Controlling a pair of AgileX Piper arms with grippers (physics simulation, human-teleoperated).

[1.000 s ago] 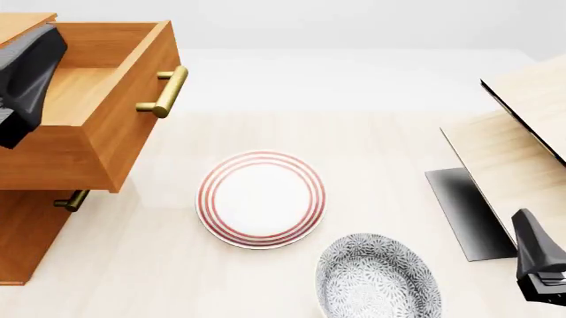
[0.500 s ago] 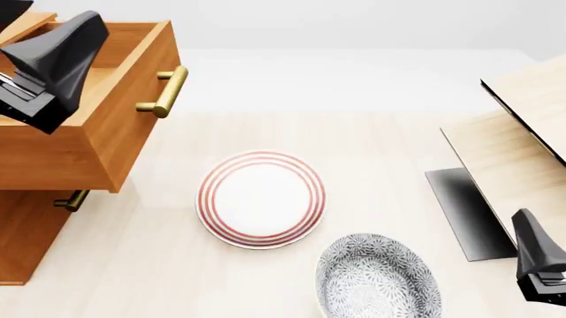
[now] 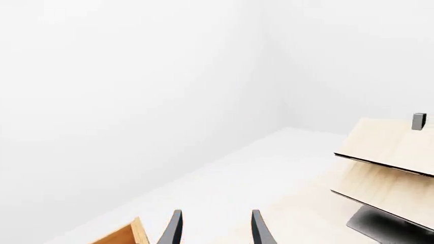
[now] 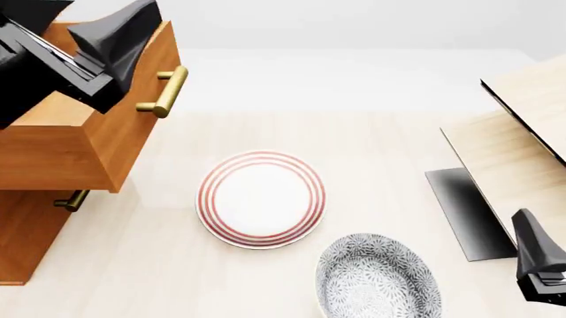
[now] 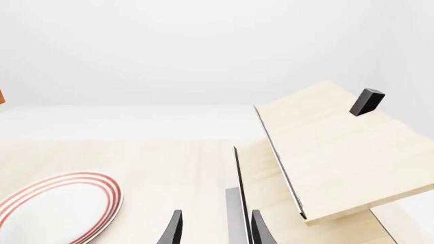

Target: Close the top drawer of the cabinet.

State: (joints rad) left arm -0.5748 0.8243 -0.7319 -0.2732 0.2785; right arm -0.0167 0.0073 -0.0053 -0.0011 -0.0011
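Standing pulled out at the table's left edge, the top drawer juts from the cabinet; its inside is hidden by the left gripper. That gripper's fingers are parted and hold nothing, like the right gripper near the right edge.

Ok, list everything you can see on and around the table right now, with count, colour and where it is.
cabinet: one, orange-brown wood, far left.
top drawer: one, orange-brown, pulled out, brass bar handle.
lower drawer handle: one, brass, under the open drawer.
striped plate: one, white with red rings, table centre.
patterned bowl: one, grey and white, near edge, right of the plate.
pale panelled unit: one, light wood with black edge, right side.
table: one, pale wood.
left gripper: black, above the open drawer, fingers apart.
right gripper: black, lower right, fingers apart.
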